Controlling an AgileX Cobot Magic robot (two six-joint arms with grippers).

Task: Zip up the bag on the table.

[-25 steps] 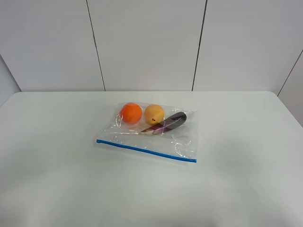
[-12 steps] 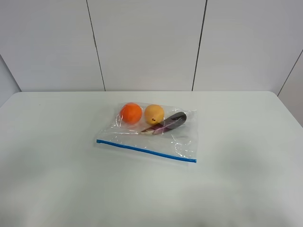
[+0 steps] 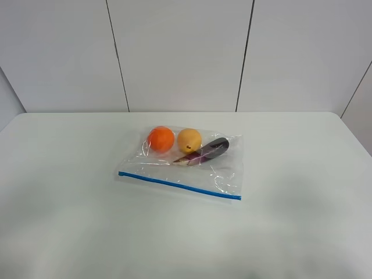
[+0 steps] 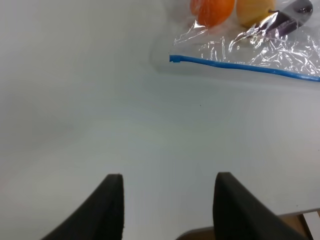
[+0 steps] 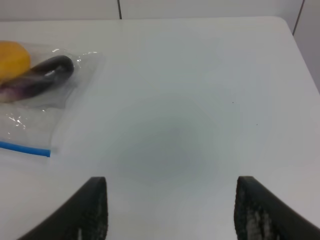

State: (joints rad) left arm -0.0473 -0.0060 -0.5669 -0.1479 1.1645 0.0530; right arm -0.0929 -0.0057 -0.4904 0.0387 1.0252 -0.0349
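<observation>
Nothing moved since a second ago. Bag (image 3: pixel 185 165) flat mid-table (image 3: pixel 302 221), blue zipper (image 3: pixel 179 185) along near edge; orange (image 3: pixel 161 139), yellow fruit (image 3: pixel 189 140), eggplant (image 3: pixel 209 149) inside. Left gripper (image 4: pixel 167 205) partly open, empty, above bare tabletop. Right gripper (image 5: pixel 170 207) spread wide, well apart from bag.

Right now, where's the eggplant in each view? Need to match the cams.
Exterior high: eggplant sits mid-frame, inside the bag, right of the yellow fruit.
Left wrist: eggplant at the top right corner, partly cut off.
Right wrist: eggplant at the left edge, upper part, beside the yellow fruit.
Shared landmark: the bag's blue zipper strip, seen in all three.
</observation>
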